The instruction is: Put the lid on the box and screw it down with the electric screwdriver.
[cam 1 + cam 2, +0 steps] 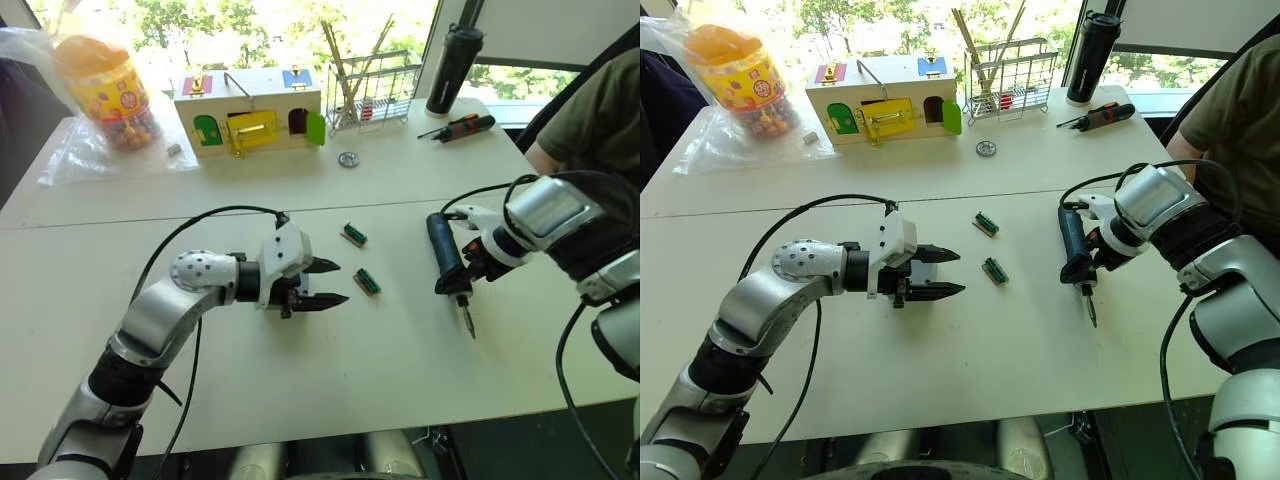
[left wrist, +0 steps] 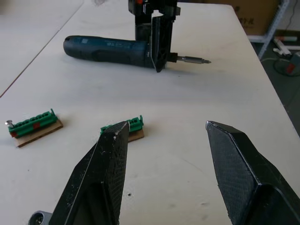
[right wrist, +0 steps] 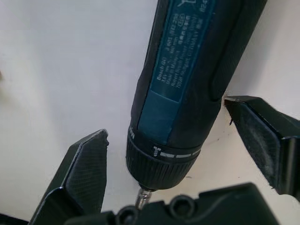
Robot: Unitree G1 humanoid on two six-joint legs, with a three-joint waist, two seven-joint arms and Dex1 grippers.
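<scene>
The electric screwdriver (image 1: 445, 245) lies flat on the white table at the right, with its metal bit (image 1: 467, 322) toward the front edge. My right gripper (image 1: 458, 275) is open and straddles its front collar. The fingers (image 3: 84, 168) stand on either side with gaps to the tool. My left gripper (image 1: 325, 282) is open at the table's middle, well above the surface, pointing right. A grey corner with a round hole (image 2: 40, 218) shows by the base of its finger. I cannot tell whether it is the lid or the box.
Two small green terminal blocks (image 1: 353, 235) (image 1: 367, 282) lie between the grippers. At the back stand a wooden box with coloured doors (image 1: 250, 120), a candy jar (image 1: 105, 90), a wire rack (image 1: 370, 90), a black bottle (image 1: 453, 70) and a black-and-orange screwdriver (image 1: 460, 128). A person (image 1: 600, 110) sits at the right.
</scene>
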